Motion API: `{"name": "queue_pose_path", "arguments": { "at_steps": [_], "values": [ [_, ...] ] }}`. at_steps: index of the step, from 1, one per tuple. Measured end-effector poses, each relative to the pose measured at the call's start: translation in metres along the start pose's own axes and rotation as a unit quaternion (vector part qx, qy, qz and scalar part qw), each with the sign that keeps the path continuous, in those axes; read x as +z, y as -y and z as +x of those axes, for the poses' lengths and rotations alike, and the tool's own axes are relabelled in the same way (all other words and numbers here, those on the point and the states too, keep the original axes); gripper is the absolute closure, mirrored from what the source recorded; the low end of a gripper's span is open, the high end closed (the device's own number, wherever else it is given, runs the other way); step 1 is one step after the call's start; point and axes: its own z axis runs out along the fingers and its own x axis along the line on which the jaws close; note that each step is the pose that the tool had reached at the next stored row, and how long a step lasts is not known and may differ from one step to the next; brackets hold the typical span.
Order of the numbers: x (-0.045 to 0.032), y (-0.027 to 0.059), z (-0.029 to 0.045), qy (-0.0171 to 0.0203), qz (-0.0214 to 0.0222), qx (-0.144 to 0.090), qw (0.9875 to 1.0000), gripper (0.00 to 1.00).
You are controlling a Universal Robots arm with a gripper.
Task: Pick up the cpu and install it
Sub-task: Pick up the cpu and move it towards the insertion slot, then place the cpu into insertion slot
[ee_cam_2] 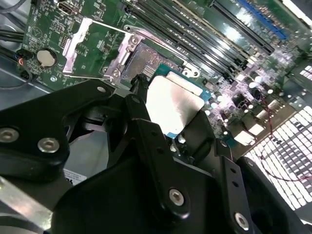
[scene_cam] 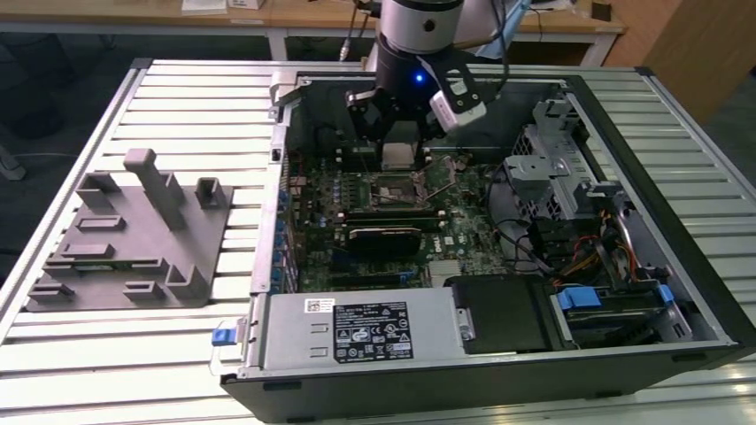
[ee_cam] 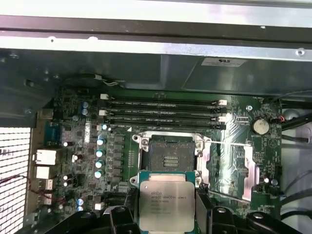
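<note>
Silver-topped and green-edged, the cpu (ee_cam: 166, 204) sits clamped between the black fingers (ee_cam: 122, 222) of the gripper (ee_cam: 166, 222), whose jaws are drawn in narrowly onto two opposite edges of the chip, as both wrist views show. It hangs flat, metal lid up, clear of the motherboard (ee_cam: 87, 146) inside the open computer case (scene_cam: 274, 221), just beside the bare socket (ee_cam: 168, 157), whose metal load plate (ee_cam: 231, 165) is swung open. Seen in the exterior view, the case lies on a slatted metal counter (scene_cam: 154, 354), with a grey plastic block (scene_cam: 130, 239) well apart to the exterior view's left.
</note>
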Motion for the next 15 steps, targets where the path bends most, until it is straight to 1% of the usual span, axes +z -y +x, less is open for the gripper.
{"name": "queue_pose_path", "arguments": {
  "at_steps": [3,15],
  "values": [
    [0.0051,-0.0017,-0.0011,0.0,-0.0001,-0.001,1.0,0.45],
    [0.0064,-0.0019,-0.0012,-0.0001,0.0,-0.001,1.0,0.45]
  ]
}}
